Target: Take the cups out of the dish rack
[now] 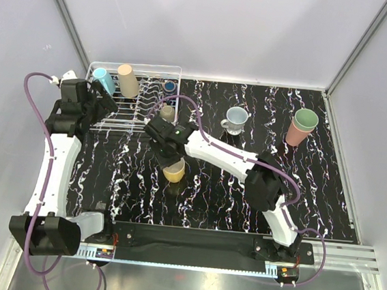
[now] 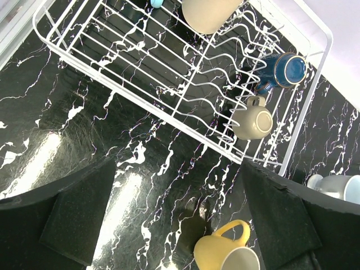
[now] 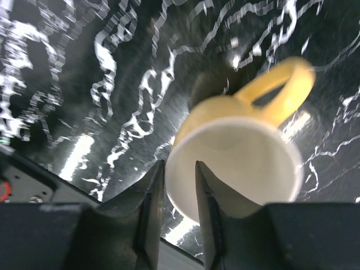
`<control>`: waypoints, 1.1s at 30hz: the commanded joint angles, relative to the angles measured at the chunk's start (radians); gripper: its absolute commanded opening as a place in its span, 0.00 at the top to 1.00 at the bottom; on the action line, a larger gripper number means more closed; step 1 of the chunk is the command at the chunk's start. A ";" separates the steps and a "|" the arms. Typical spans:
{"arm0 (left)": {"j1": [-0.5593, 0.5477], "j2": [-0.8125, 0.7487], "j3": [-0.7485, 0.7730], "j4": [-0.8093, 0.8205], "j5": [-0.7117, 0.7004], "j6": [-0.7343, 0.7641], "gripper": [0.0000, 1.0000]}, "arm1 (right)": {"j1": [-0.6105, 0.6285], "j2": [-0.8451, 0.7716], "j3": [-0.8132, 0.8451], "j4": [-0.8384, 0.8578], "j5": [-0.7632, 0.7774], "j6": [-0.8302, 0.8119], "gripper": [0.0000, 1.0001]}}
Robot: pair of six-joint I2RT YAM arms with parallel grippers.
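Observation:
The white wire dish rack (image 1: 133, 117) stands at the back left and holds a cyan cup (image 1: 104, 80), a tan tumbler (image 1: 127, 80), a navy mug (image 1: 169, 86) and a grey-brown mug (image 1: 167, 113). A yellow mug (image 1: 173, 171) stands upright on the black marbled table in front of the rack. My right gripper (image 3: 180, 169) straddles its rim, one finger inside and one outside, the jaws slightly apart. My left gripper (image 1: 107, 100) hovers wide open over the rack's left front edge, holding nothing. The left wrist view shows the rack (image 2: 169, 84), the navy mug (image 2: 284, 70), the grey-brown mug (image 2: 253, 121) and the yellow mug (image 2: 222, 253).
A pale blue mug (image 1: 236, 119) stands on the table right of the rack. Farther right is a pinkish tumbler with a green one nested in it (image 1: 302, 126). White walls close in the table at the back and sides.

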 commanded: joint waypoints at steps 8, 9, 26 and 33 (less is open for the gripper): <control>0.006 -0.043 0.019 0.075 0.036 0.054 0.01 | 0.002 -0.065 0.133 -0.028 0.007 -0.035 0.60; 0.006 -0.049 0.019 0.081 0.045 0.055 0.01 | 0.002 -0.073 0.134 -0.030 0.009 -0.035 0.60; 0.007 -0.079 0.038 0.182 0.144 0.155 0.01 | -0.057 -0.504 -0.201 0.160 -0.005 -0.037 0.18; 0.006 0.038 0.099 0.220 -0.050 0.226 0.01 | -0.102 -0.671 -0.330 0.220 -0.013 -0.049 0.00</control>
